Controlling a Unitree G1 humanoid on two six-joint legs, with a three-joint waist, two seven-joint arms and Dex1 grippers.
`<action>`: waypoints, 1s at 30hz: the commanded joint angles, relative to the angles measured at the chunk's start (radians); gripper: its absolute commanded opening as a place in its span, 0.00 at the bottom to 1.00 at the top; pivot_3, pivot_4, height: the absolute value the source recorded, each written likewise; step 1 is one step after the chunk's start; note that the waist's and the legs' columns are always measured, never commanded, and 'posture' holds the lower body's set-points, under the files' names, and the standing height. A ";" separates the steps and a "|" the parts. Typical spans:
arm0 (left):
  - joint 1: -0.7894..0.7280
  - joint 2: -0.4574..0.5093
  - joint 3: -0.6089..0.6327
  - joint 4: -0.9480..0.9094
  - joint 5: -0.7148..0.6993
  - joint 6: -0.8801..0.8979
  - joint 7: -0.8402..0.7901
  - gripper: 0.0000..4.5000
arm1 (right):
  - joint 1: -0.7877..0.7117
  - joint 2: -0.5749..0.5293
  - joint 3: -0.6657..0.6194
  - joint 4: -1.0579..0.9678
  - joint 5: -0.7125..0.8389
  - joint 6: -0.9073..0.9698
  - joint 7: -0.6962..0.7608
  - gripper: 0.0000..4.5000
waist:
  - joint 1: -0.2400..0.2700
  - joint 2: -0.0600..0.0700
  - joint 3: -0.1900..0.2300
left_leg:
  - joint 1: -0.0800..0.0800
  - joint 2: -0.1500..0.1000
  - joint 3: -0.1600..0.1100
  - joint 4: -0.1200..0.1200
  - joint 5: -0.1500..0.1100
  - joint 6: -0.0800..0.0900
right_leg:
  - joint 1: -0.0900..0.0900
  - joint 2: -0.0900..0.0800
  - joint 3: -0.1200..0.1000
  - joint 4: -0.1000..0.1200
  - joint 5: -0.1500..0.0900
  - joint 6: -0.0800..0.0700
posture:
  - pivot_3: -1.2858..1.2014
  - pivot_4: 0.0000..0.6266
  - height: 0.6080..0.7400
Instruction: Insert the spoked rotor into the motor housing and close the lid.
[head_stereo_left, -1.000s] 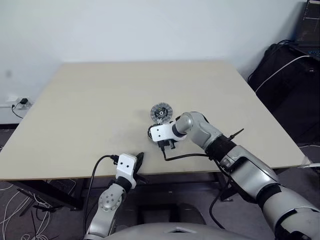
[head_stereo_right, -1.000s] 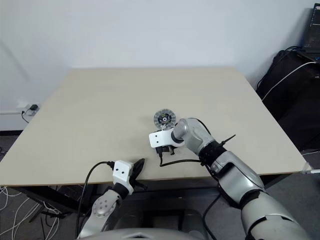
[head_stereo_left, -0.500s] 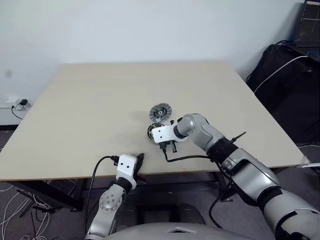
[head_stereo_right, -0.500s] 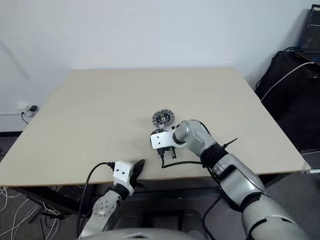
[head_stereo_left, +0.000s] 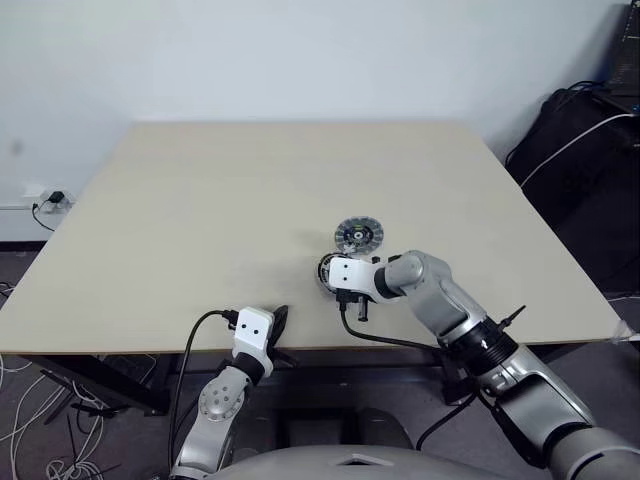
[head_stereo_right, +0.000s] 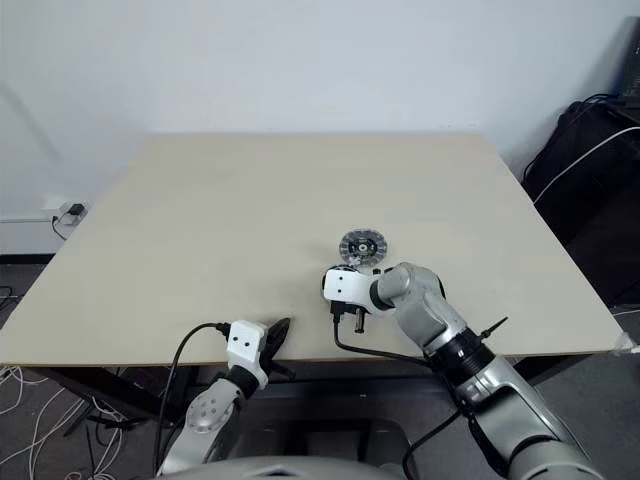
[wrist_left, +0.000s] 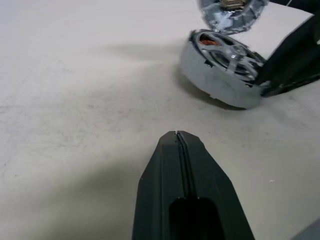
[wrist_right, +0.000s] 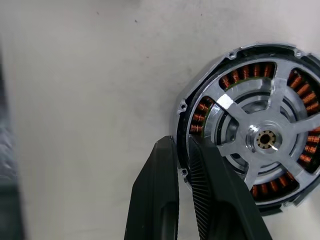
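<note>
On a pale wooden table (head_stereo_left: 200, 200), the motor housing (wrist_right: 250, 140) sits under the right gripper (wrist_right: 182, 145), whose two black fingers stand almost together and straddle the housing's silver rim, one finger outside the wall, the other just inside it over the windings. The right forearm reaches in from the table's near edge with the wrist bent, so the gripper points steeply down at the housing. The spoked rotor (wrist_right: 260, 131) is seated inside the housing: bright silver spokes run from a small brass-coloured hub to an inner ring, with copper-brown windings visible in the gaps around it. The lid (head_stereo_left: 359, 234) lies flat just beyond the housing, on the side away from the robot, very close to it; whether the two touch cannot be told. Its dark face with a pale centre is turned up inside a silver rim. The left gripper (wrist_left: 178, 137) hovers low at the table's near edge, well short of the housing, fingers pressed together on nothing.
</note>
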 joint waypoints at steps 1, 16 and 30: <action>-0.009 -0.009 -0.008 -0.035 -0.012 0.004 -0.010 0.00 | -0.002 0.038 -0.041 -0.105 0.023 0.152 -0.032 0.02 | 0.000 0.000 0.000 | 0.000 0.000 0.000 0.000 0.000 0.000 | 0.000 0.000 0.000 0.000 0.000 0.000 | 0.52 0.00 1.00; 0.010 -0.010 -0.007 -0.053 -0.008 0.023 -0.008 0.00 | -0.112 0.368 -0.193 -0.223 0.194 0.896 -0.317 0.02 | -0.009 0.000 0.000 | -0.005 0.001 0.000 0.000 0.001 -0.001 | -0.006 0.001 0.000 0.002 0.000 0.000 | 0.52 0.00 1.00; 0.011 -0.015 -0.005 -0.038 -0.010 0.018 -0.005 0.00 | -0.157 0.542 -0.383 -0.070 0.284 0.970 -0.639 0.02 | -0.024 0.000 0.000 | -0.005 0.000 0.001 0.000 0.000 -0.001 | -0.006 0.003 0.001 0.002 0.000 0.000 | 0.52 0.00 1.00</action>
